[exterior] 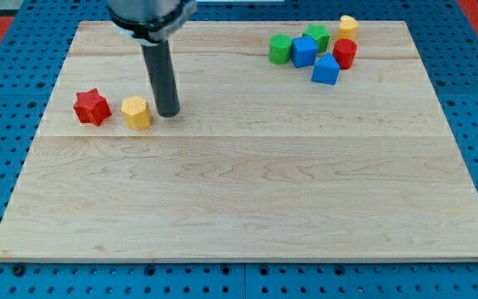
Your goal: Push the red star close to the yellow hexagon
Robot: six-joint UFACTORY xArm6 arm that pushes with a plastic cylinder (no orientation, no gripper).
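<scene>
While my tip [169,113] flanks yellow hexagon [137,111], red star [91,107] beyond.

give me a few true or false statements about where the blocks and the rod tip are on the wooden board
1. The red star block lies at the view's left of the yellow hexagon block. True.
2. My tip is between the star and the hexagon. False: it is just right of the hexagon.
3. Six blocks cluster at the top right of the wooden board. True.
4. The red star touches the hexagon. False: a small gap separates them.
</scene>
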